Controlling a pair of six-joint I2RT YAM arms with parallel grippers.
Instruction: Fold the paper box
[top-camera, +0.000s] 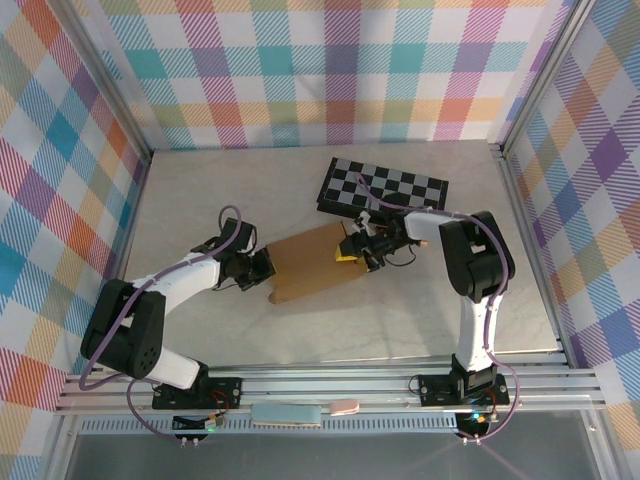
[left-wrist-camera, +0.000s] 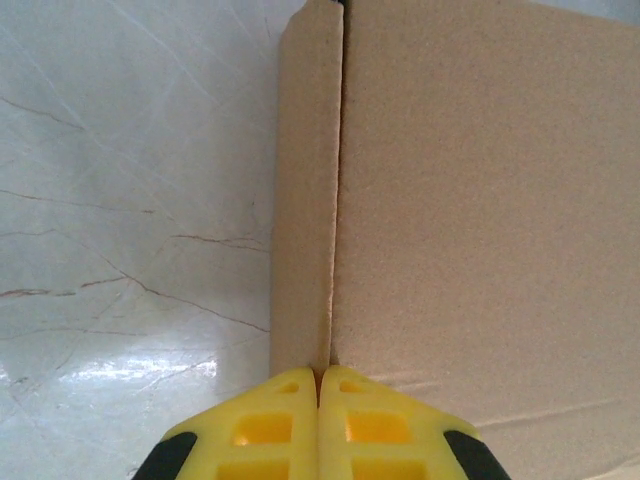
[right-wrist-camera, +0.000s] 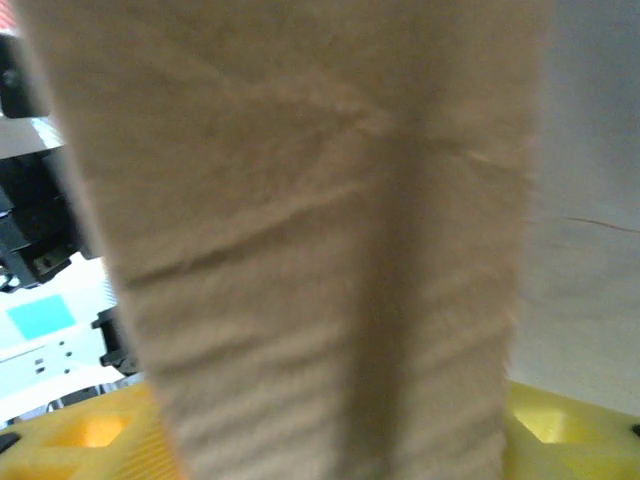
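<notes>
Paper box (top-camera: 310, 265) lies mid-desk (top-camera: 200, 200), between both arms, just near of the checkered board (top-camera: 385, 186). Left gripper (top-camera: 265, 266): jaws closed together, empty, tips at the box's left edge beside a raised side flap. Right gripper (top-camera: 352, 250): jaws part-spread, closing on cardboard at the box's right end.

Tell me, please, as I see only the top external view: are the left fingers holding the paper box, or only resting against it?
Observer: Not holding. In the left wrist view the left fingers are shut tip to tip, with nothing between them.
Operator: Where do the tips sit?
Observer: At the seam between the paper box's side wall and its top panel.
Operator: And the other arm?
Observer: Cardboard fills the whole gap between the right fingers; they seem to be still closing on it, though that view is blurred.
</notes>
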